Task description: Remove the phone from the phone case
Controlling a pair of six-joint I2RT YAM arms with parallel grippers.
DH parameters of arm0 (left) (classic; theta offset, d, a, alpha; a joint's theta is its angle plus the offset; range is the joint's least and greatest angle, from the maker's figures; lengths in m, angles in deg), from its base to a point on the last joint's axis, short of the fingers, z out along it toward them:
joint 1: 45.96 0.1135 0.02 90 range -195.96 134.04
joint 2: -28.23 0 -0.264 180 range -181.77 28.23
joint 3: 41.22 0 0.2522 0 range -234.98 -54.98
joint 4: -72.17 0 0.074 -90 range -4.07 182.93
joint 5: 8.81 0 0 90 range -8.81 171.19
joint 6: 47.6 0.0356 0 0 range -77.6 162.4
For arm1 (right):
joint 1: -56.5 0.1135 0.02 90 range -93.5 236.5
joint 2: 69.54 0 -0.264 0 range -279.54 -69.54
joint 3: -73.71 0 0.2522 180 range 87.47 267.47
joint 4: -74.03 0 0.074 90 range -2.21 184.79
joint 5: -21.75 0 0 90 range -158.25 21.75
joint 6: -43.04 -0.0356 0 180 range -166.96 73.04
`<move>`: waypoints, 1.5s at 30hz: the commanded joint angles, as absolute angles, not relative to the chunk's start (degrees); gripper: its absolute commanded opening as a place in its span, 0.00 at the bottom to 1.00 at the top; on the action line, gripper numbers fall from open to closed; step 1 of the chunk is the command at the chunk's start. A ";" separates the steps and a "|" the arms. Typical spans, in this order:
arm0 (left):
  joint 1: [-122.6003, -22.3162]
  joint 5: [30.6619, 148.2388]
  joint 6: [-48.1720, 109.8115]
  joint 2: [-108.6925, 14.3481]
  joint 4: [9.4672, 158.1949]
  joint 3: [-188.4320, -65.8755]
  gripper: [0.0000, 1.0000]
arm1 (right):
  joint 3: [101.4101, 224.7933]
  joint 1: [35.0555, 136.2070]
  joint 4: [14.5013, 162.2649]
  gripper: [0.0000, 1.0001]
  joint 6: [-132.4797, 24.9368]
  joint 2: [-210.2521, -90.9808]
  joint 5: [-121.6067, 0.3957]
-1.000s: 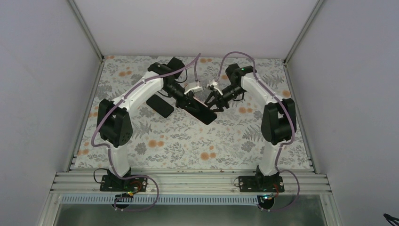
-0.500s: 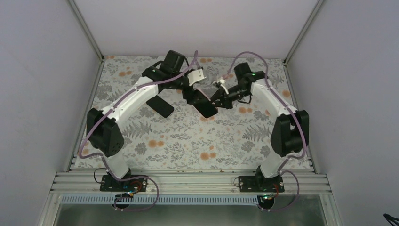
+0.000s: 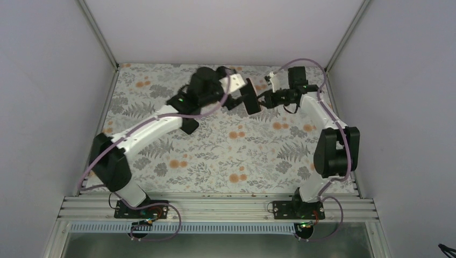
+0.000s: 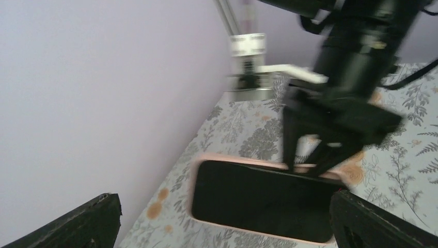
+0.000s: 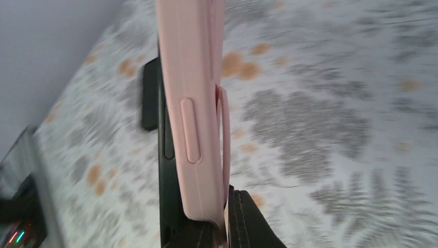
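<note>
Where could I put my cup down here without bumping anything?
Roomiest is the near middle of the table, between the left arm and right arm. The far left corner is bare too. The far centre is crowded: the left end effector and right end effector meet at the phone, and a black slab lies under the left arm.

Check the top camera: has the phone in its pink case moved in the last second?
Yes. The phone has gone up the picture and to the right, from mid-table toward the far edge of the table, held in the right gripper.
</note>
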State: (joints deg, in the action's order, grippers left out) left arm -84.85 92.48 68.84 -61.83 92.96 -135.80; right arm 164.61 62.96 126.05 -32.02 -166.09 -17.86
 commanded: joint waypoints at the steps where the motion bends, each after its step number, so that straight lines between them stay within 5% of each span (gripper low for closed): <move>1: -92.31 73.90 68.76 -68.85 80.36 -136.41 1.00 | 173.31 61.62 111.77 0.04 -52.65 -170.42 -35.83; 6: -96.27 65.63 70.11 -75.21 69.46 -134.06 1.00 | 182.95 62.01 114.44 0.04 -56.10 -176.94 -38.83; 13: -96.41 58.18 67.79 -80.59 60.43 -132.30 0.98 | 181.36 62.74 112.67 0.04 -57.73 -177.15 -38.19; 45: -93.55 52.05 65.88 -91.20 57.05 -139.27 0.84 | 177.02 66.97 108.62 0.04 -61.50 -172.17 -35.17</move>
State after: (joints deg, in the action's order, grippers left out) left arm -94.89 55.06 65.34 -90.77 61.09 -140.04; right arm 177.51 66.94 110.86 -61.00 -175.44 -37.22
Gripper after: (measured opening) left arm 0.844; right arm 0.065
